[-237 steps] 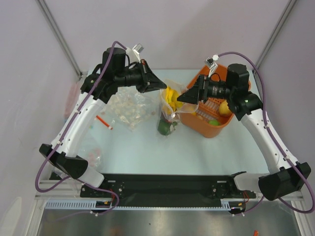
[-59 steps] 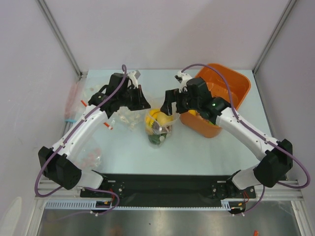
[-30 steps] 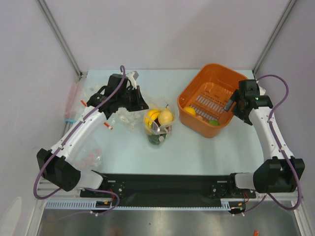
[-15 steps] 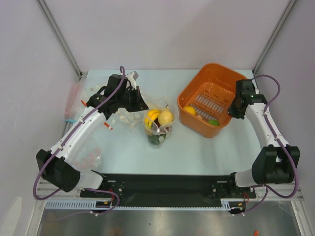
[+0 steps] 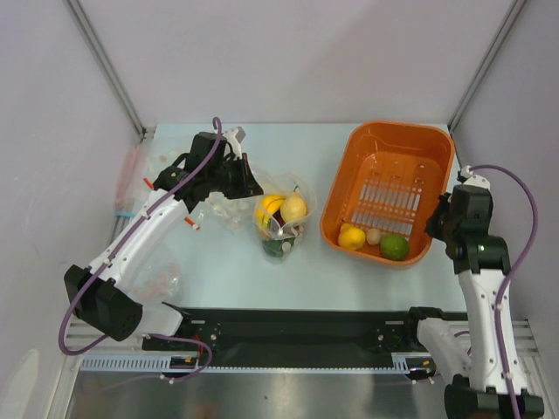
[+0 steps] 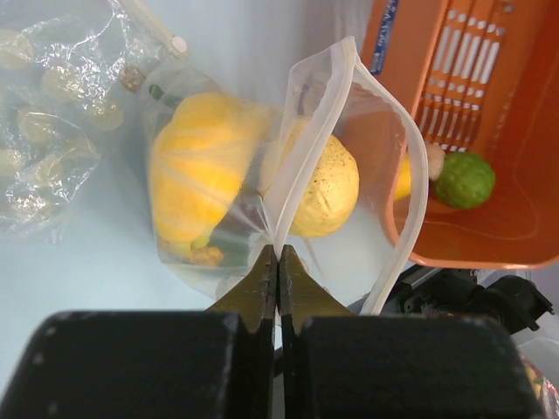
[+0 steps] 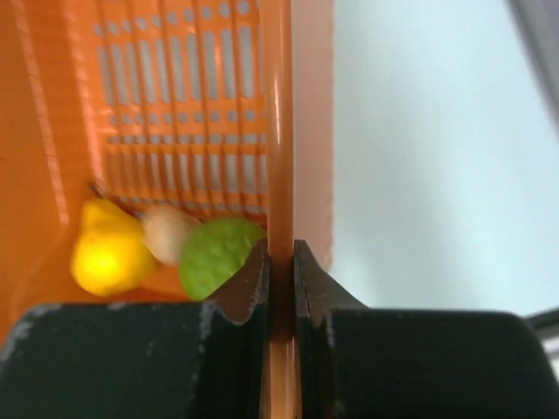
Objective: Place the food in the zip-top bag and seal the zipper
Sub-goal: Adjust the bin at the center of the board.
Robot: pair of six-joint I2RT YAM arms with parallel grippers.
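Nothing here reads as text, folks. The only candidate is a small blue sticker [image 6: 382,42] on the outer wall of the orange basket [image 6: 515,201], seen from the left wrist. It may carry print, but it's edge-on and too blurred to make out a single letter or number.

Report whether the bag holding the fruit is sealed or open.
Open. The bag gapes in a loop; the left hand pinches its edge.

Open bag [image 6: 336,92] of yellow fruit [image 6: 194,170], lime [image 5: 394,246] outside
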